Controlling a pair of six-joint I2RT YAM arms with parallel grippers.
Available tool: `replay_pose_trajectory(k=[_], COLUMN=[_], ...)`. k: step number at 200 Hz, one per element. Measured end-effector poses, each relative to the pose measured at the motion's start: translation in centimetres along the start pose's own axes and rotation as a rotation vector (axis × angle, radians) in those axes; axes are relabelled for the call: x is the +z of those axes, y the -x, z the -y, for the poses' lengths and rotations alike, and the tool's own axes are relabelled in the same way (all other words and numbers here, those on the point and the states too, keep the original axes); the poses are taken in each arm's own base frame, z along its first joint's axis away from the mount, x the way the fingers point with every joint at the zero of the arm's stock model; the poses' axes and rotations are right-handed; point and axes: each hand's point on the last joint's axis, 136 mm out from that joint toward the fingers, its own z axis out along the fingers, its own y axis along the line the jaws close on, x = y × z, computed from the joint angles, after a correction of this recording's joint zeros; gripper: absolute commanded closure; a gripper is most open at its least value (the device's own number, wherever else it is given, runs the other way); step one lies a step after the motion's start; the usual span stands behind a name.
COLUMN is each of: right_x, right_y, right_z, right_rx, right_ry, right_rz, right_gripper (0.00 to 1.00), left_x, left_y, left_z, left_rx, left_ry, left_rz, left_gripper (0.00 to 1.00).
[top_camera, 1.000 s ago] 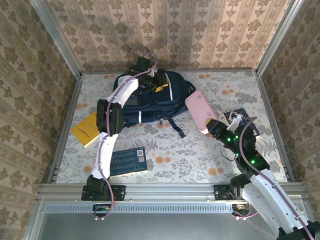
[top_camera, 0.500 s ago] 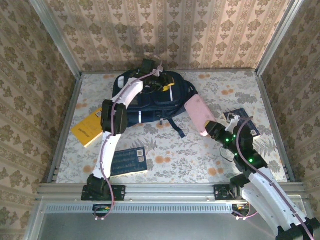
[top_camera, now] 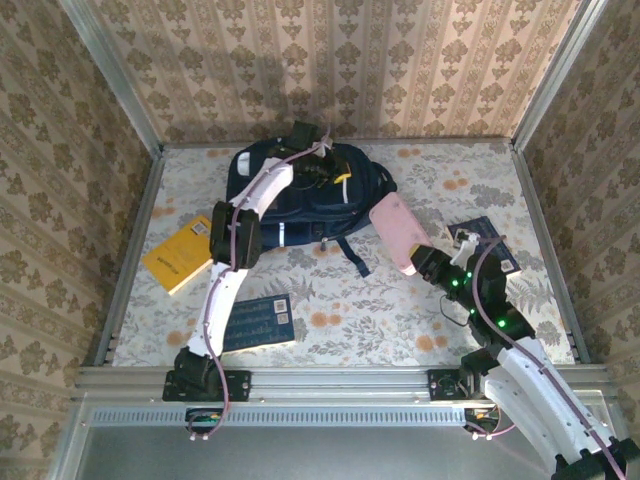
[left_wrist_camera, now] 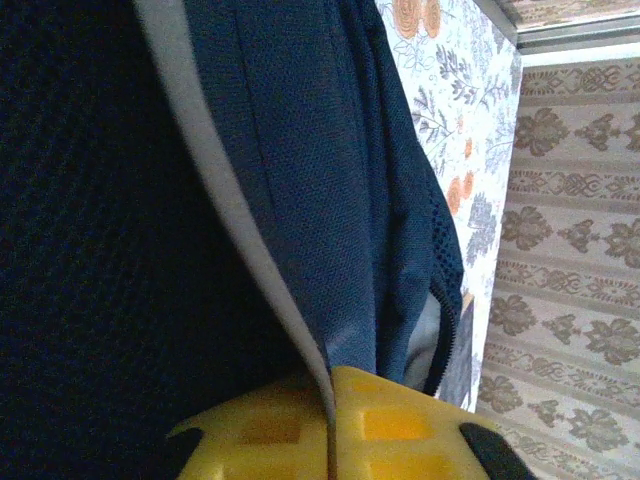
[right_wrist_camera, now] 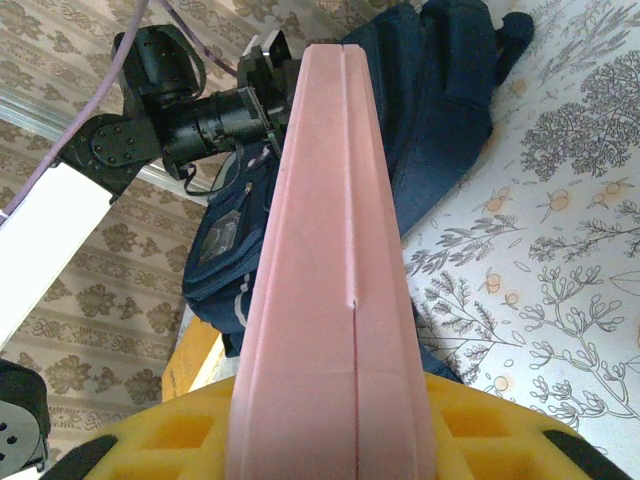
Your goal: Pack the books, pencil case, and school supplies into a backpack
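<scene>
The left fingers (left_wrist_camera: 260, 435) had just pressed together on a fabric edge of the backpack (top_camera: 355, 195), seemingly its opening's lip, at the counter's (top_camera: 350, 300) far side, while the right fingers (right_wrist_camera: 480, 440), pinching the pencil case (top_camera: 398, 232), held it nearby for loading.

Pink pencil case (top_camera: 397, 232) beside navy backpack (top_camera: 352, 195)

beige damask-patterned walls (top_camera: 330, 60) enclose a floral-printed table (top_camera: 380, 320) edged with grey metal rails (top_camera: 330, 378) under soft light.
</scene>
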Motion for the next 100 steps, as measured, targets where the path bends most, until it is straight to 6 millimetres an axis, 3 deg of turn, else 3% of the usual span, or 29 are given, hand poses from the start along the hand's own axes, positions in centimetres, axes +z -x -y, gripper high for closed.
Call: replay_pose_trajectory(k=[44,100], right_x=[-1.1,-2.3], right_y=[0.8,3.8], right_z=[0.3,-0.1], right_rx=[-0.063,-0.139], right_ry=[-0.063,-0.159], right_rz=[0.019,0.089], right_gripper=[0.67,0.66], left_x=[-1.4,-7.3], left_y=[-0.9,-3.0], left_z=[0.7,6.8], left_rx=[0.102,0.232], left_ry=[0.076,0.069], left_rz=[0.002,0.003], left_gripper=[1.0,1.0])
